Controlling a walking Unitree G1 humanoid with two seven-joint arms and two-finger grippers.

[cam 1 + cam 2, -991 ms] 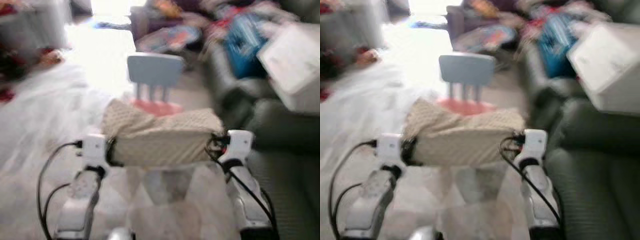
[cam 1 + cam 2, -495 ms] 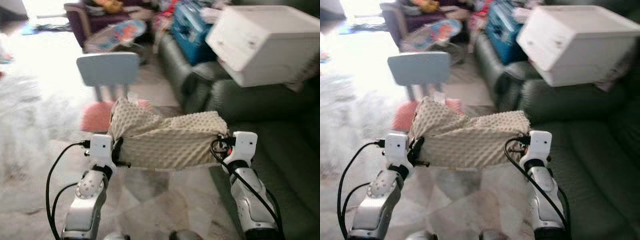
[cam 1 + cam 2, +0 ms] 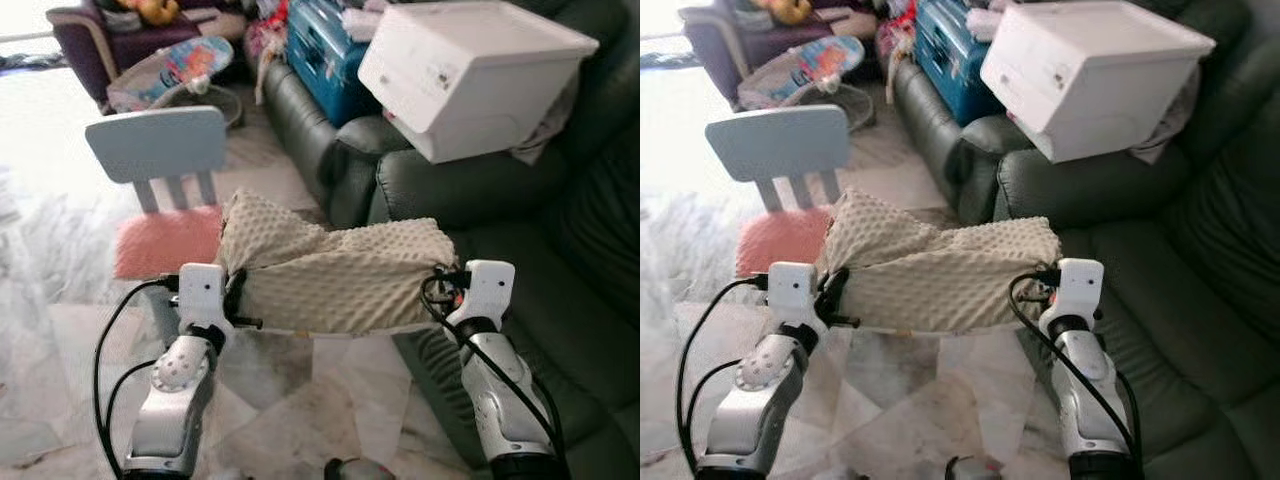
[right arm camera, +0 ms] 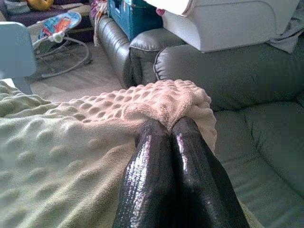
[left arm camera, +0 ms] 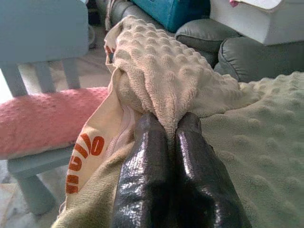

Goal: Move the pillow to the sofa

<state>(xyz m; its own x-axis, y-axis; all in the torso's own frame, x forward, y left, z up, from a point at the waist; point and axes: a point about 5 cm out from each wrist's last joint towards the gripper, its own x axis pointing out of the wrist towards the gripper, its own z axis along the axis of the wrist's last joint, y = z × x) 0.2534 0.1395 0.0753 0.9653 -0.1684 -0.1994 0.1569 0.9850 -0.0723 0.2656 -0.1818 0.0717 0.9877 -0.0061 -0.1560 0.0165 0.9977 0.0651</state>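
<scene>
The left gripper (image 5: 168,124) pinches one end of the cream dotted pillow (image 3: 335,275), and the right gripper (image 4: 166,129) pinches the other end. The pillow hangs between them in the air, just beside the dark green sofa (image 3: 560,300). Behind the pillow stands a small blue chair (image 3: 160,160) with a pink cushion (image 3: 160,245). A white box (image 3: 470,70) lies on the sofa's arm.

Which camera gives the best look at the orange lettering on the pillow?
The left wrist view: the orange lettering sits large on the pillow's edge beside the left hand. Both eye views and the right wrist view show bumpy fabric, no lettering.
</scene>
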